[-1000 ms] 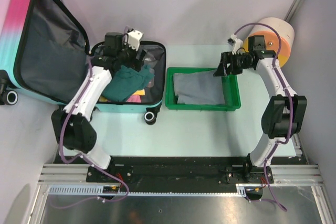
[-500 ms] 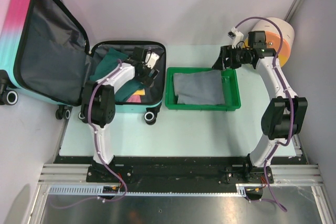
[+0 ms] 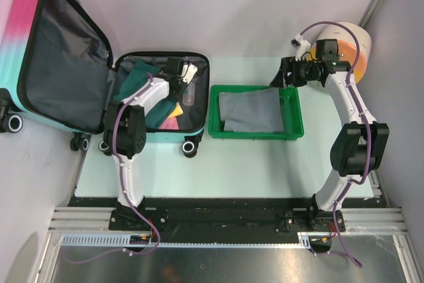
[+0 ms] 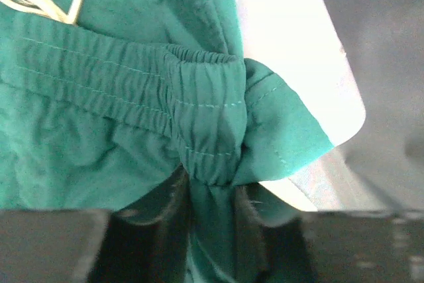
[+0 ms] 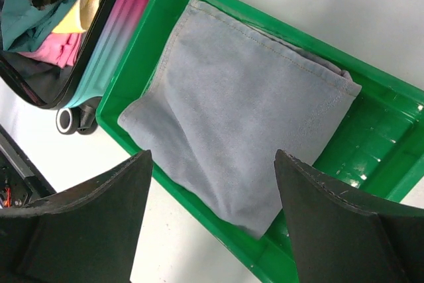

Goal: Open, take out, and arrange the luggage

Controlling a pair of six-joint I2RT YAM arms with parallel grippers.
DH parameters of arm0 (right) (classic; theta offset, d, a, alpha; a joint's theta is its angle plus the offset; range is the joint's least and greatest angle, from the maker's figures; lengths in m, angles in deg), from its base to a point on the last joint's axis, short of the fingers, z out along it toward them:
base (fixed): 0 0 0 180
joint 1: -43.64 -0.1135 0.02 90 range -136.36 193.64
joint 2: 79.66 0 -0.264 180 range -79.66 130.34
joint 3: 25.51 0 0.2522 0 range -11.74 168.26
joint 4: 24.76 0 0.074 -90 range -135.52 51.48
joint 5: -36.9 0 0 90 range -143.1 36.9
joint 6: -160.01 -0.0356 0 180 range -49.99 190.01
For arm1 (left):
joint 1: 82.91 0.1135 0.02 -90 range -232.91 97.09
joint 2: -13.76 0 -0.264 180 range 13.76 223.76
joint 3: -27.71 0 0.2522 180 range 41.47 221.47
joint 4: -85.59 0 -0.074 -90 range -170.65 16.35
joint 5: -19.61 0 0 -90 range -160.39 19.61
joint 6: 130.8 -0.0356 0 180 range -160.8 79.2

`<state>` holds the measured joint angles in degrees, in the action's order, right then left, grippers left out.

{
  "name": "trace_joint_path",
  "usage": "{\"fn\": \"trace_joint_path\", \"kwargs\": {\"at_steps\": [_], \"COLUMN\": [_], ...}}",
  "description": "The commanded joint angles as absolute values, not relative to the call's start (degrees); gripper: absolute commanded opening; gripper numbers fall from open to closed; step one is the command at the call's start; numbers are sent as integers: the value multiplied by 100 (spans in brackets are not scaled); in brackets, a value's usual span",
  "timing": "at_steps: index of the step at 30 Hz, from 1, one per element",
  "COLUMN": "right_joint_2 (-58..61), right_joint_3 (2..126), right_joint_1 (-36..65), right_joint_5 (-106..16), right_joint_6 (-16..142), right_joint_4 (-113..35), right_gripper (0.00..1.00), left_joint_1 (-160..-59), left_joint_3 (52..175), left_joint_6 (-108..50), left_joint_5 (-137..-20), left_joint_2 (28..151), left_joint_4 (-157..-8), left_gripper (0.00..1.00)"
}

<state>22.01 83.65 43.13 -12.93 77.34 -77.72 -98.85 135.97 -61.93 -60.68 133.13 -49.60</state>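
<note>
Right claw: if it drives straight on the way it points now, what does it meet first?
Most likely the folded grey cloth lying in the green tray, which sits dead ahead of the open right claw; how far off is unclear.

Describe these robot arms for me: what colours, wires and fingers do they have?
The left arm and the right arm look alike: slim white links joined by chunky black joints. A thin purple cable loops loosely along each one. The left gripper and the right gripper each have two broad, matte black fingers.
</note>
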Motion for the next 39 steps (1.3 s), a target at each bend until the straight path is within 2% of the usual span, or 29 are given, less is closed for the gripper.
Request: {"fn": "trace_joint_path", "kwargs": {"at_steps": [1, 3, 9, 12, 15, 16, 18, 19, 20, 27, 31, 35, 36, 39], "right_joint_2": [2142, 2150, 2142, 2159, 2168, 2168, 2168, 2159, 2168, 2133, 2133, 2159, 2159, 2177], "right_joint_3": [8493, 8493, 8423, 8397, 8406, 8406, 8406, 8406, 8397, 8362, 8353, 8379, 8379, 8388], "right_joint_1": [4320, 4320, 4329, 4311, 4320, 4320, 4311, 4311, 4311, 4320, 4320, 4329, 4320, 4320], "right_joint_5": [-1179, -1161, -1100, -1082, -1073, -1065, -1073, -1073, -1073, -1117, -1161, -1170, -1161, -1161], "right_joint_6": [7599, 7572, 7554, 7537, 7537, 7528, 7519, 7519, 7519, 7519, 7511, 7458, 7440, 7388], "right_joint_4": [-7685, -7667, -7649, -7623, -7632, -7640, -7640, -7658, -7667, -7790, -7825, -7808, -7790, -7737], "right_gripper": [79, 78, 78, 78, 78, 78, 78, 78, 78, 78, 78, 77, 78, 78], "left_joint_1": [-9575, -9461, -9047, -9029, -9012, -9020, -9012, -9020, -9020, -9021, -9064, -9117, -9135, -9091], "left_joint_3": [13780, 13850, 13991, 13982, 14000, 14017, 14140, 14193, 14280, 14641, 14703, 14485, 14422, 14308], "left_joint_6": [-6058, -5970, -5899, -5917, -5724, -5628, -5478, -5373, -5337, -5258, -5328, -5451, -5477, -5495], "left_joint_5": [-6195, -6248, -6749, -6845, -6987, -7126, -7136, -7153, -7180, -7048, -7048, -7346, -7417, -7461], "left_joint_2": [12671, 12582, 12380, 12494, 12651, 12696, 12914, 12959, 13038, 13531, 13645, 13523, 13435, 13277], "left_joint_4": [-5121, -5120, -5112, -5103, -5094, -5103, -5094, -5103, -5103, -5085, -5068, -5050, -5041, -5041], "left_gripper": [12, 0, 0, 11, 26, 37, 53, 64, 68, 79, 80, 73, 49, 0]}}
